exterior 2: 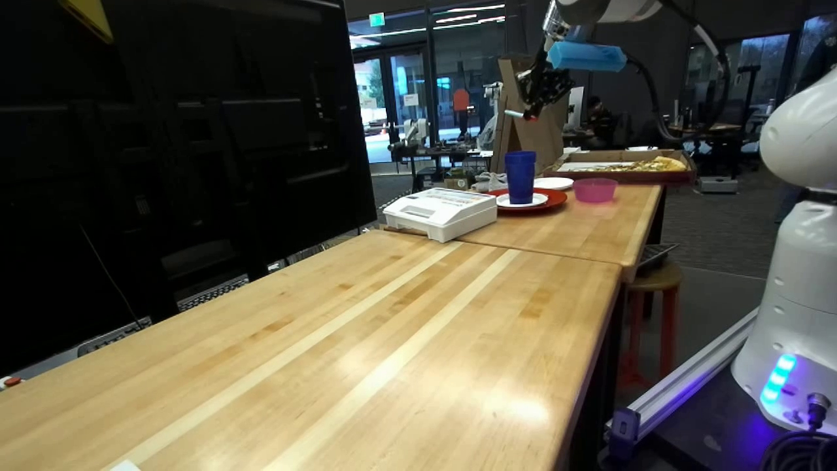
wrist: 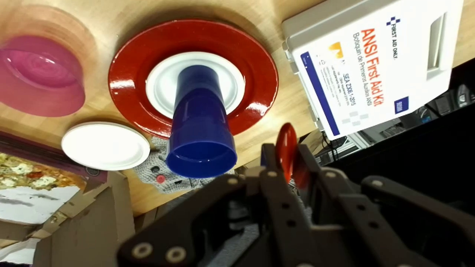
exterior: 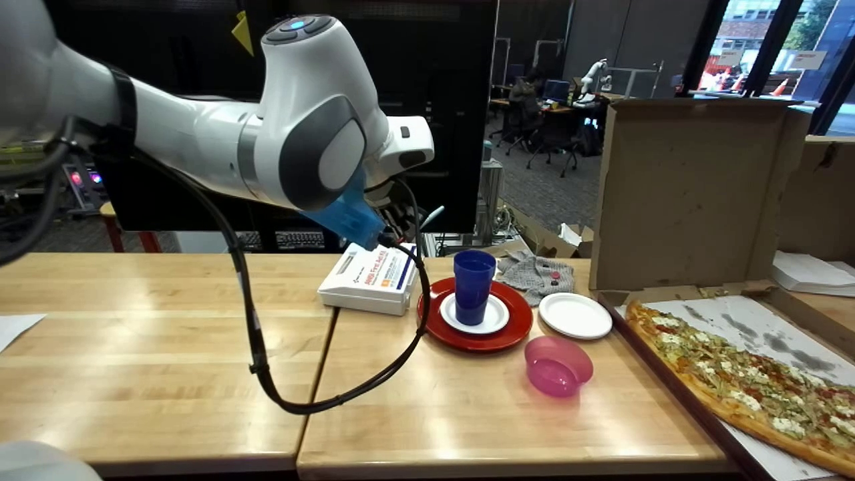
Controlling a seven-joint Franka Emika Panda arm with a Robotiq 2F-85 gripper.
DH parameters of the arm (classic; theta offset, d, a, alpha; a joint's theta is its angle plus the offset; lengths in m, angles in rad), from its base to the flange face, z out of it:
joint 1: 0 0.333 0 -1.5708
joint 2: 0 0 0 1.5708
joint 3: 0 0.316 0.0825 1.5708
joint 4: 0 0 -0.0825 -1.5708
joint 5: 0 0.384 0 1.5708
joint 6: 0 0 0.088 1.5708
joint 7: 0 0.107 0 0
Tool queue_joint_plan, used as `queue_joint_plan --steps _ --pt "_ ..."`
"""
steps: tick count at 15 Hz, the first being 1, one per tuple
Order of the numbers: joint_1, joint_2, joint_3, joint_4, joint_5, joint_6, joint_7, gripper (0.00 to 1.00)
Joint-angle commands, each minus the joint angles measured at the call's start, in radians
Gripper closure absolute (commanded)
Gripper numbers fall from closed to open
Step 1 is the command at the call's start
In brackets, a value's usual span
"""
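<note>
My gripper [wrist: 286, 151] is shut on a slim item with a glossy red end [wrist: 286, 142], which pokes out just past the fingertips. A pale, stick-like end of it [exterior 2: 514, 114] sticks out sideways in both exterior views. Its full shape is hidden by the fingers. The gripper hangs in the air, higher than a blue cup [exterior 2: 520, 176]. That cup stands upright on a small white plate [wrist: 159, 91], itself on a red plate [wrist: 128, 70]. On the cup's other side from the pink bowl [exterior: 558, 367] lies a white first aid kit [exterior: 371, 277].
A second white plate [exterior: 576, 315] and a grey knitted cloth [exterior: 534, 275] lie near the red plate. An open pizza box [exterior: 695, 200] with pizza [exterior: 748, 381] stands at the table's end. A large black screen [exterior 2: 196, 131] rises along the table's edge. Cables loop from the arm.
</note>
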Motion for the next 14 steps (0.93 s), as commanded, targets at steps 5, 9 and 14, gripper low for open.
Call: queue_joint_plan --steps 5,9,14 --pt "0.049 -0.006 -0.055 0.083 -0.016 -0.225 -0.022 0.96" --pt "0.033 0.02 -0.045 0.109 -0.042 -0.233 0.005 0.96" --pt "0.025 0.031 -0.037 0.145 -0.077 -0.29 0.029 0.96"
